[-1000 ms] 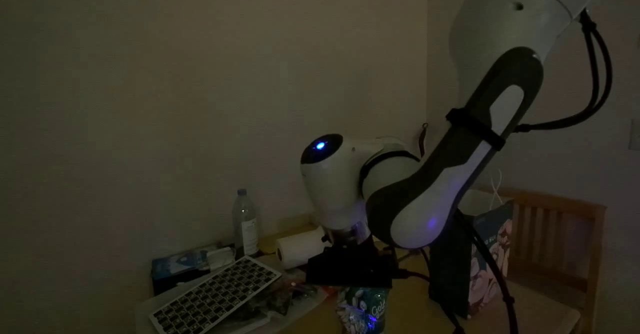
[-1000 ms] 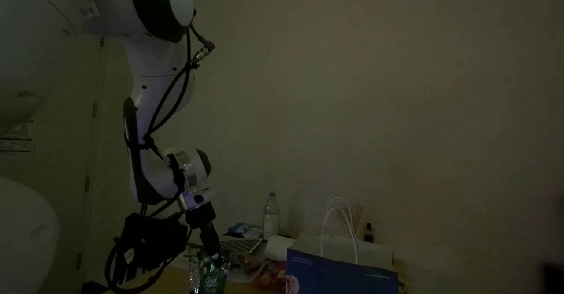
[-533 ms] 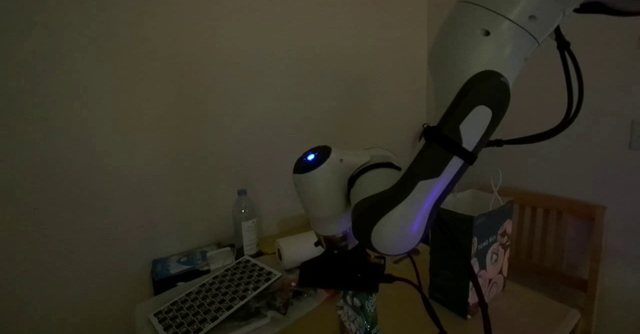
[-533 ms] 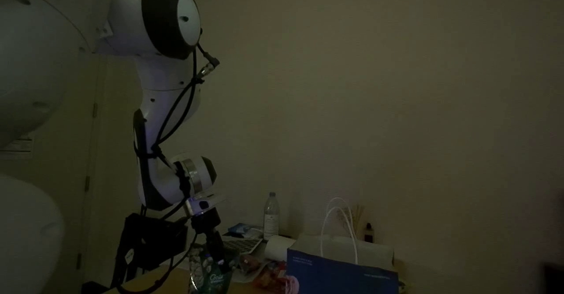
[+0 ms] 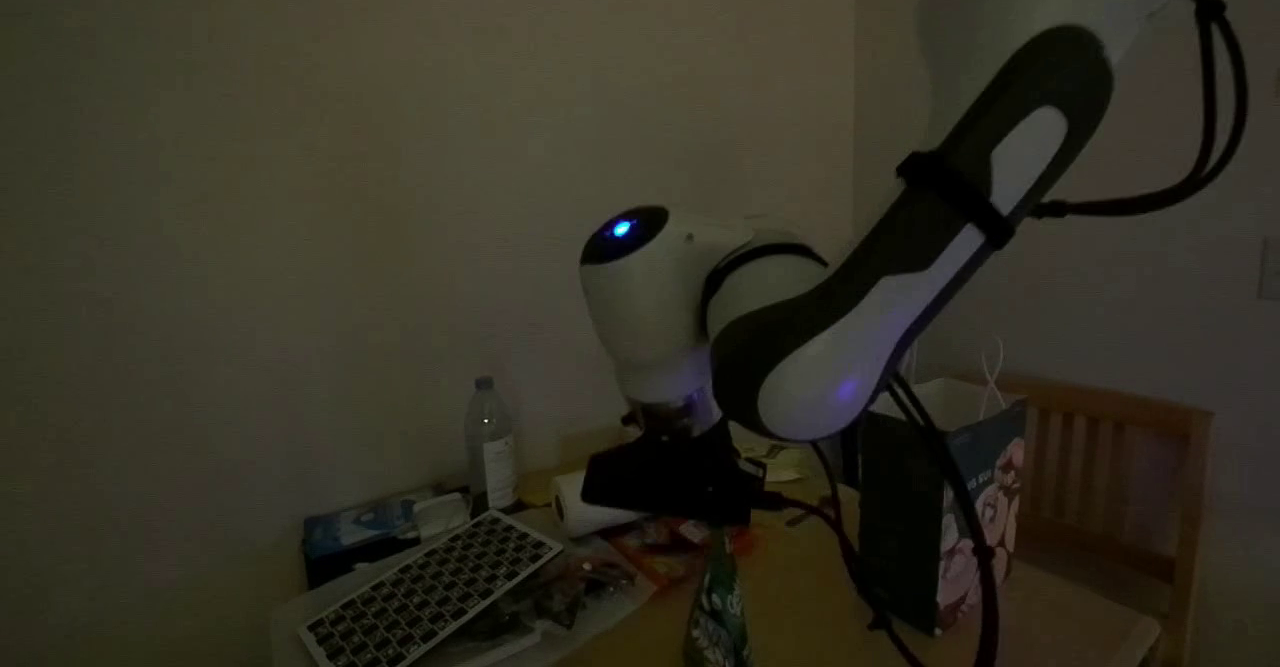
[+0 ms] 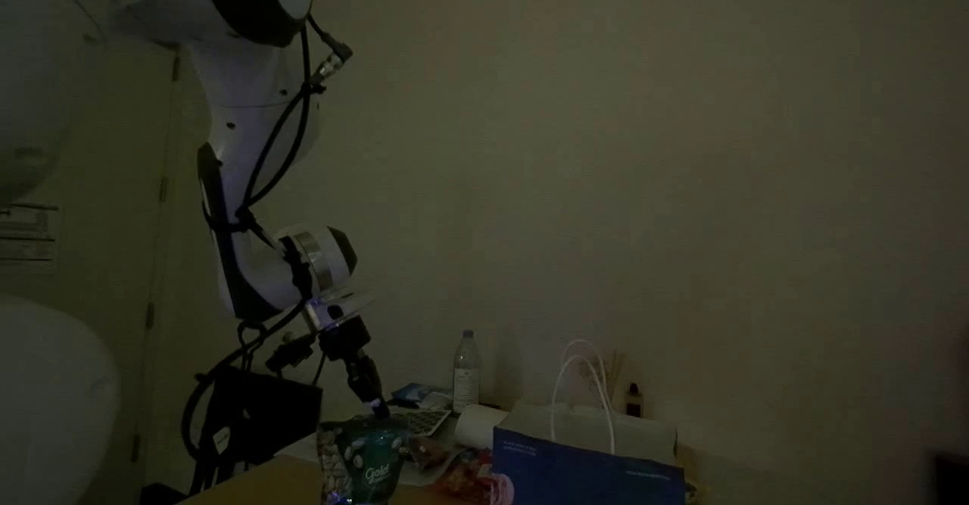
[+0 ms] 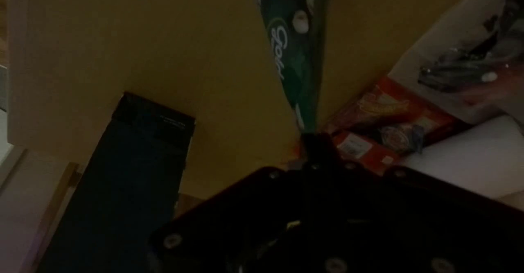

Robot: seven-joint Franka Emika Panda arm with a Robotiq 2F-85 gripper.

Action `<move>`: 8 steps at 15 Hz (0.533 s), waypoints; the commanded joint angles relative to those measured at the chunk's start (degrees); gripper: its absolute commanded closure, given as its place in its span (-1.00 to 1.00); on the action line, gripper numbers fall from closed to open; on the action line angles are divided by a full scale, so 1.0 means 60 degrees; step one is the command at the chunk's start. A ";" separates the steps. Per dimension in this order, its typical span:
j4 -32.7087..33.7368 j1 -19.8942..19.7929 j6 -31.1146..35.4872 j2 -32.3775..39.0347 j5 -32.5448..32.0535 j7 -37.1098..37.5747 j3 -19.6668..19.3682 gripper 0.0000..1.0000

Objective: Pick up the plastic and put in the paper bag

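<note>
The plastic is a shiny green packet with white lettering, also hanging below the hand in both exterior views. My gripper is shut on its top end, which narrows to a point between the fingertips. Whether the packet's bottom touches the table cannot be told, since the exterior views cut it off. The paper bag stands to the left in the wrist view, dark-sided. It shows a pink picture print in an exterior view, and its white handles rise above the blue side. The bag's inside is mostly hidden.
Red packets and a white paper roll lie close beside the hand. A clear bottle, a white-framed dark grid and a blue packet sit near the wall. Behind the bag is a wooden chair. Loose cables hang from my arm.
My hand dipped toward the packet, and its fingers have closed on the top. Since half a second ago the arm has risen, drawing the packet's top up into a point.
</note>
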 commanded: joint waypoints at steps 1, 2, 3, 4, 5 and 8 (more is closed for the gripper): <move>-0.1410 -0.0077 -0.0446 -0.1987 -0.0059 0.0522 0.0236 0.90; -0.0512 -0.0189 -0.0286 -0.0935 -0.0009 0.0222 0.0288 0.78; -0.0680 -0.0222 -0.0324 -0.1242 -0.0004 0.0218 0.0355 0.89; -0.0680 -0.0234 -0.0323 -0.1297 -0.0002 0.0216 0.0384 0.79; -0.0651 -0.0231 -0.0323 -0.1238 -0.0003 0.0217 0.0388 0.78; -0.0354 -0.0284 -0.0514 -0.0773 0.0585 0.0289 0.0367 0.15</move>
